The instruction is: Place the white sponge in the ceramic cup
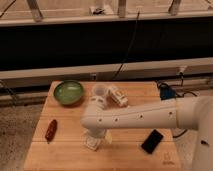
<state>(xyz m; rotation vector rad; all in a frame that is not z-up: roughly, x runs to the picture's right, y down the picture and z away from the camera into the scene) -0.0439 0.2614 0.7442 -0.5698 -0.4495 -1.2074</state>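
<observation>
The white sponge [92, 144] lies on the wooden table [125, 157], left of centre near the front, and is partly hidden under my gripper. My gripper [95, 136] points down right over the sponge, at the end of the white arm [145, 116] that reaches in from the right. The ceramic cup [100, 91] stands upright at the back middle of the table, behind the gripper and apart from it.
A green bowl [68, 92] sits at the back left. A white bottle with a label [118, 95] lies beside the cup on its right. A black phone [152, 141] lies at the front right. A red-brown object [51, 130] lies at the left edge.
</observation>
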